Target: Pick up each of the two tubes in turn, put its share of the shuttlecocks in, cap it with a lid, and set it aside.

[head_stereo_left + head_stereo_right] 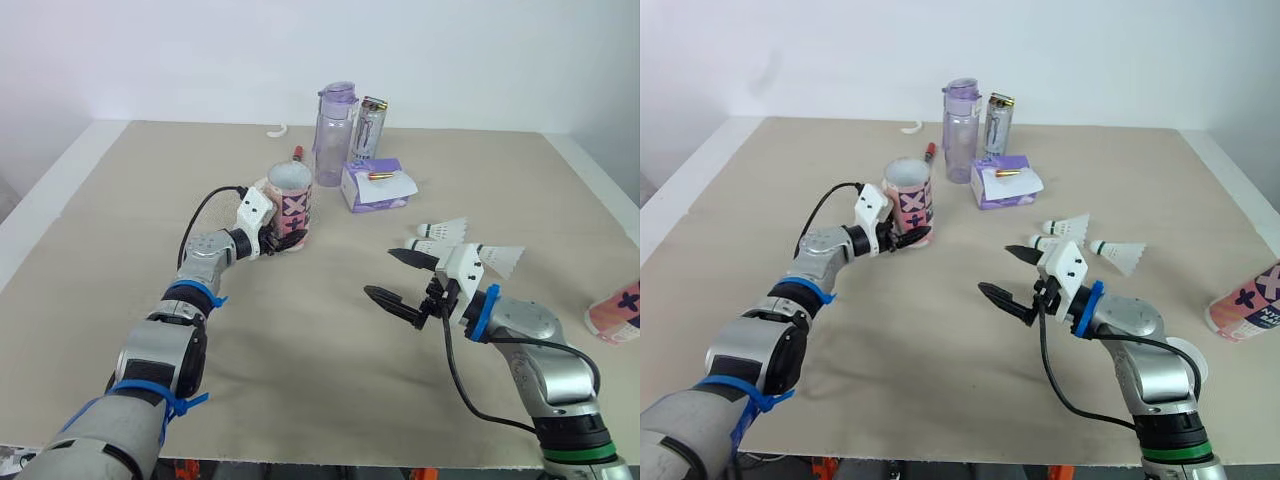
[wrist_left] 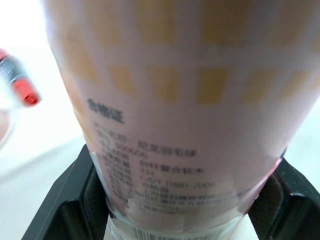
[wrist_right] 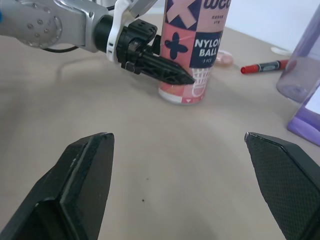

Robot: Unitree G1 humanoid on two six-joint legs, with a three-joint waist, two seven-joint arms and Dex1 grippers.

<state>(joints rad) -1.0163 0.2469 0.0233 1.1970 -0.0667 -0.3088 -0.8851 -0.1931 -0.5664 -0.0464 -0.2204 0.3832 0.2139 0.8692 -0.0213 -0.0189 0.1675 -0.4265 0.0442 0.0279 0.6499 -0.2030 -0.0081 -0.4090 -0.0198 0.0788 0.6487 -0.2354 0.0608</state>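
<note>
Right gripper (image 1: 380,273) hangs low over the near part of the table (image 1: 120,260), its two black fingers spread wide apart with nothing between them. Just beyond it lie three shuttlecocks (image 1: 445,230), white skirts on the tabletop, close together; one is partly hidden behind the gripper's white housing.

Across the table, toward the robot's left, the left gripper (image 1: 285,240) is clamped on the lower part of a pink tube (image 1: 290,200) — the left wrist view has a finger pad pressed against each side of it. That tube stands upright on the table with its top open.

A second tube (image 1: 1245,305), same pink print, lies on its side at the far right edge of the table, well apart from the shuttlecocks.

Behind the upright tube stand a clear purple bottle (image 1: 335,135) and a slim can (image 1: 370,128), side by side. In front of them sits a small purple box (image 1: 375,190) with a white slip on top. A red marker (image 3: 262,66) lies on the table between the upright tube and the bottle — apart from both.
</note>
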